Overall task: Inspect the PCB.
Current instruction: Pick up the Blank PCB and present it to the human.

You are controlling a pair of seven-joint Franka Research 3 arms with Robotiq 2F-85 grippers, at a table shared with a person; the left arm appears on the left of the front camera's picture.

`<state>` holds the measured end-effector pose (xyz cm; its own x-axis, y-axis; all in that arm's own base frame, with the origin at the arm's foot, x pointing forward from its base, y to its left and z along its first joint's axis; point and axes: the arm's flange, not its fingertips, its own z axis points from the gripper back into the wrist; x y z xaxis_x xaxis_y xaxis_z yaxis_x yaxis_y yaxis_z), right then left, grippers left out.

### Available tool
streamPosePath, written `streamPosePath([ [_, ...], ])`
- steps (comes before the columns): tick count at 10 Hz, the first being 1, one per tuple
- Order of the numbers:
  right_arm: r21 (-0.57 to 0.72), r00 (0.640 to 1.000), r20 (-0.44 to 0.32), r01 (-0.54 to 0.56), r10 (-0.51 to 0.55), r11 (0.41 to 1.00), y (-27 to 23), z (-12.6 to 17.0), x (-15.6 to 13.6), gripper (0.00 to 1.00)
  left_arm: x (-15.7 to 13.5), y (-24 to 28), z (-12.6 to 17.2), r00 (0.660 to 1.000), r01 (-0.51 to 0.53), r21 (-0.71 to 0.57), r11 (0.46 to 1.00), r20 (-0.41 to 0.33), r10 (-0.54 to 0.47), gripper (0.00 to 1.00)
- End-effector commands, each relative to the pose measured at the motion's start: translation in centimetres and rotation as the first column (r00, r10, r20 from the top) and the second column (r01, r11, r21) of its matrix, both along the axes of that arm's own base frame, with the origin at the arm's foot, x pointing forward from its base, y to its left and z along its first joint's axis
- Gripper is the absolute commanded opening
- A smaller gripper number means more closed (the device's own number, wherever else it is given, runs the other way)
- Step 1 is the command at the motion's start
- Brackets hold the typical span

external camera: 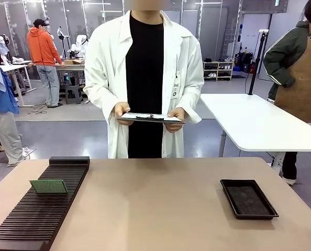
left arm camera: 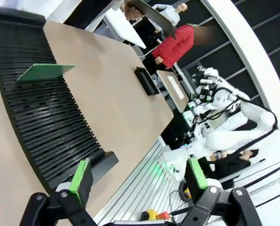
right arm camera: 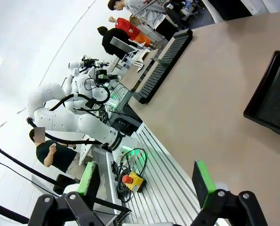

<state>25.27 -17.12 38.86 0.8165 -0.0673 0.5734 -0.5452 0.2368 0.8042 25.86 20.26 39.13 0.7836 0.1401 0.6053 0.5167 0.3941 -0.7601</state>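
Start stage: PCB (external camera: 48,186) sat untouched in rack (external camera: 40,214), left tool (left arm camera: 139,170) & right tool (right arm camera: 146,176) both released, empty; next prob. needed left tool at its edge.

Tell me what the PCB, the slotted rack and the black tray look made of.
PCB: likely fibreglass laminate, matte speckled grey-green face, bright green edge. Slotted rack: probably moulded black plastic, dull ribs. Black tray: seemingly plastic, faint sheen on rim.
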Motion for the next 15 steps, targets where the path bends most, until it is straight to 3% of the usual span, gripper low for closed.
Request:
streamPosePath([
  [1, 0.012, 1.000, 0.015, 0.002, -0.002, 1.000, -0.1, 0.2, 0.2, 1.00, -1.0, 0.4, 5.7, 0.987, -0.008, 0.251, 0.968, 0.156, -0.032, 1.00],
  [2, 0.012, 1.000, 0.015, 0.002, -0.002, 1.000, -0.1, 0.2, 0.2, 1.00, -0.2, 0.1, 8.4, 0.976, -0.011, 0.383, 0.924, 0.203, -0.072, 1.00],
  [3, 0.012, 1.000, 0.015, 0.002, -0.002, 1.000, -0.1, 0.2, 0.2, 1.00, 0.7, -1.4, 10.5, 0.953, 0.028, 0.512, 0.858, 0.246, -0.177, 1.00],
  [4, 0.012, 1.000, 0.015, 0.002, -0.002, 1.000, -0.1, 0.2, 0.2, 1.00, 1.6, -3.4, 12.5, 0.929, 0.047, 0.646, 0.762, 0.253, -0.271, 1.00],
  [7, 0.012, 1.000, 0.015, 0.002, -0.002, 1.000, -0.1, 0.2, 0.2, 1.00, 5.3, -10.9, 16.1, 0.760, 0.042, 0.921, 0.388, 0.223, -0.611, 1.00],
  [8, 0.012, 1.000, 0.015, 0.002, -0.002, 1.000, -0.1, 0.2, 0.2, 1.00, 6.2, -13.5, 16.1, 0.708, -0.026, 0.963, 0.267, 0.207, -0.676, 1.00],
  [10, 0.012, 1.000, 0.015, 0.002, -0.002, 1.000, -0.1, 0.2, 0.2, 1.00, 7.7, -17.5, 14.3, 0.581, -0.068, 0.994, 0.090, 0.112, -0.806, 1.00],
  [11, 0.012, 1.000, 0.015, 0.002, -0.002, 1.000, -0.1, 0.2, 0.2, 1.00, 8.1, -18.6, 13.4, 0.532, -0.061, 0.998, 0.029, 0.057, -0.845, 1.00],
  [13, 0.012, 1.000, 0.015, 0.002, -0.002, 1.000, -0.1, 0.2, 0.2, 1.00, 8.8, -19.4, 12.3, 0.537, -0.017, 1.000, -0.026, -0.013, -0.843, 1.00],
  [14, 0.012, 1.000, 0.015, 0.002, -0.002, 1.000, -0.1, 0.2, 0.2, 1.00, 8.5, -19.4, 12.5, 0.535, 0.035, 0.999, -0.020, -0.036, -0.844, 1.00],
  [15, 0.012, 1.000, 0.015, 0.002, -0.002, 1.000, -0.1, 0.2, 0.2, 1.00, 8.5, -20.4, 13.1, 0.504, -0.013, 1.000, -0.019, -0.010, -0.864, 1.00],
])
